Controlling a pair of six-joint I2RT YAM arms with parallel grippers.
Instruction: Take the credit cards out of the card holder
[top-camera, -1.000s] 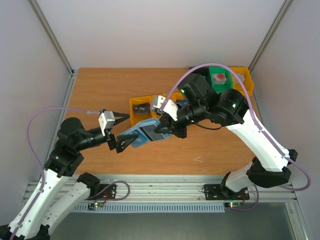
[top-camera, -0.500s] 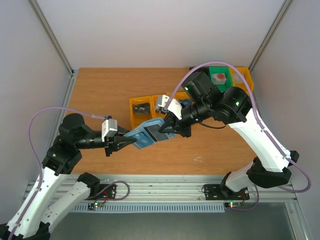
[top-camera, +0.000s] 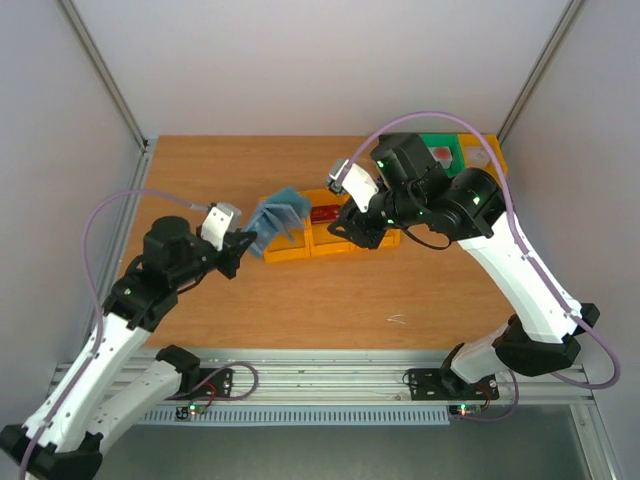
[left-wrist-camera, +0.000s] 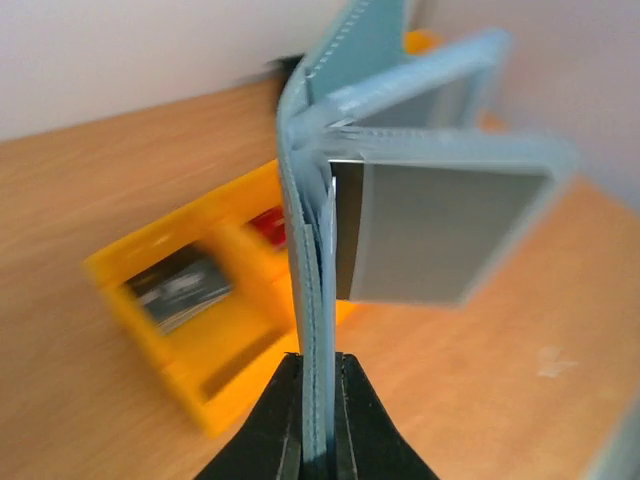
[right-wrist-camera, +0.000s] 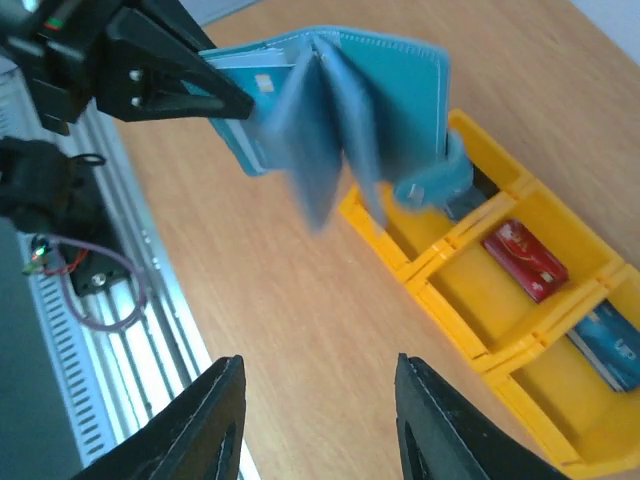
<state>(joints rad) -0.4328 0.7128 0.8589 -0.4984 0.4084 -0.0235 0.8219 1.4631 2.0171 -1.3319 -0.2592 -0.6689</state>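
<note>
Left arm (top-camera: 110, 340): white link rises from the base at lower left, black elbow bent, forearm pointing right toward table centre. Left gripper (top-camera: 243, 244): fingers pinched together on the edge of the card holder (top-camera: 280, 215). In the wrist view both black fingertips press flat on either side of its folded edge (no gap visible). Right arm (top-camera: 520, 270): white link climbs from the base at lower right, up and leftward, with the black wrist section folded over and green lights lit on two joints. Right gripper (right-wrist-camera: 318, 362): tilted down and left, fingers spread, nothing between them, not touching the left gripper.
</note>
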